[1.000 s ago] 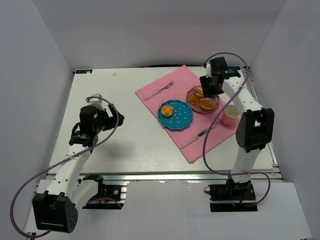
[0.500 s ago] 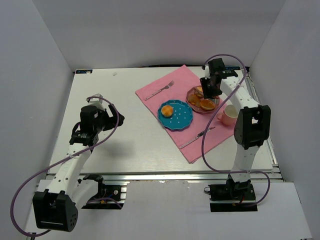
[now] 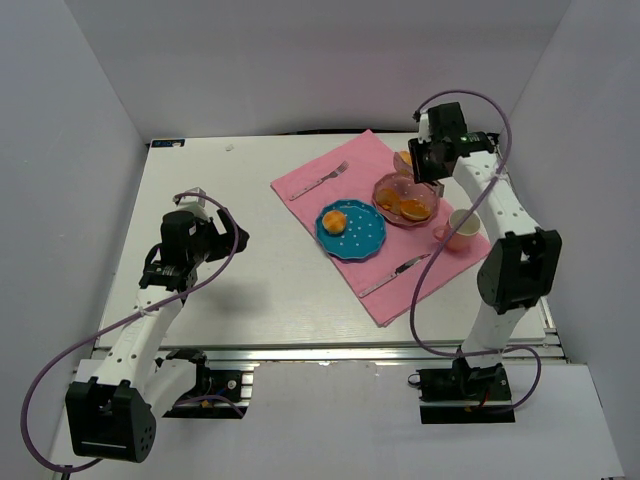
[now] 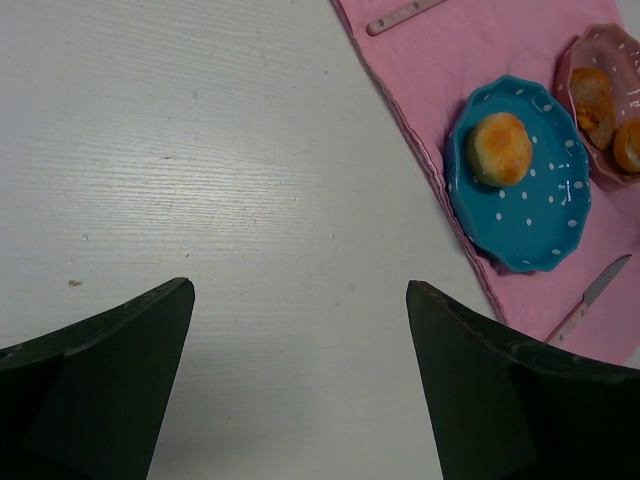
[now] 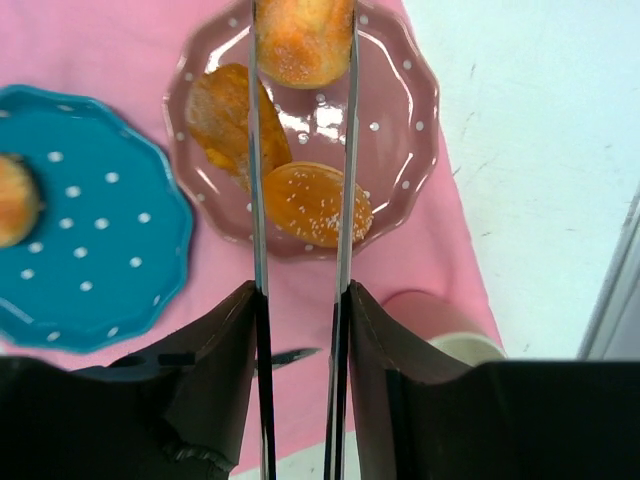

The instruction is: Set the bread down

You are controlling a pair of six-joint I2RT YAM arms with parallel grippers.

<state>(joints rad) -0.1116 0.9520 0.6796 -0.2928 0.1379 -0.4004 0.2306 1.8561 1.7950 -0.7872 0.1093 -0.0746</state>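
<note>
Right claw (image 3: 408, 165) pinches one bun (image 5: 303, 40) tight between its two thin fingers, up over the far edge of the pink dotted plate (image 5: 400, 120). Flat orange pastry pieces (image 5: 310, 205) lie on that plate. The other bun (image 4: 500, 148) sits on the blue dotted plate (image 4: 540, 215). Left claw (image 4: 300, 300) is spread wide with nothing in it, over the white table (image 3: 250, 260). Both plates, a fork (image 3: 320, 180) and a knife (image 3: 395, 272) lie on a pink cloth (image 3: 400, 295). Plain pale walls (image 3: 300, 60) stand all around.
</note>
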